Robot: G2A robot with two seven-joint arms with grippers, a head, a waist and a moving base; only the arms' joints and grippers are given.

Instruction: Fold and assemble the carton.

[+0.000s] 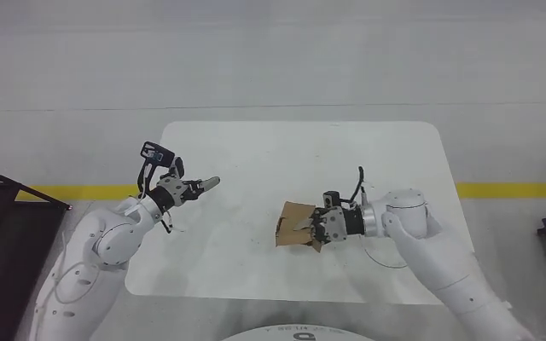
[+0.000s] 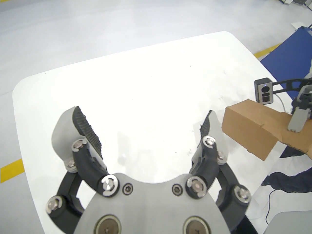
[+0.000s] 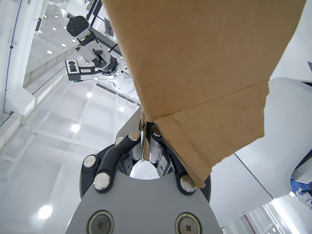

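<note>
**A:** Start at the left. What's there?

**B:** The left pincer (image 2: 143,114) hangs over the left part of the desk (image 1: 281,153). Its ribbed pads (image 2: 85,127) are spread wide with nothing between them, and it points toward the middle.

**A:** And the carton?

**B:** The carton (image 1: 294,223) is at about the desk's middle, only slightly toward the near edge, well apart from that pincer. It's brown corrugated board already squared into a box shape, with a flat flap (image 2: 282,132) sticking out at its right end. It may be lifted slightly, but I can't tell whether its underside touches the desk.

**A:** Further right?

**B:** The right pincer (image 3: 146,132) is pressed together on a thin edge of board at that right end, so it is pinching the carton there.

**A:** How will it handle?

**B:** I'd judge it light. It looks stiff across the panels and weak along the creases, so held by one edge it could sag or swing. A hard squeeze would likely dent the board. The ribbed pads should hold the matte surface without slipping.

**A:** Where should the free pincer take hold?

**B:** Probably on a firm wall near the left corner, close to a crease and not on a loose flap.
</note>
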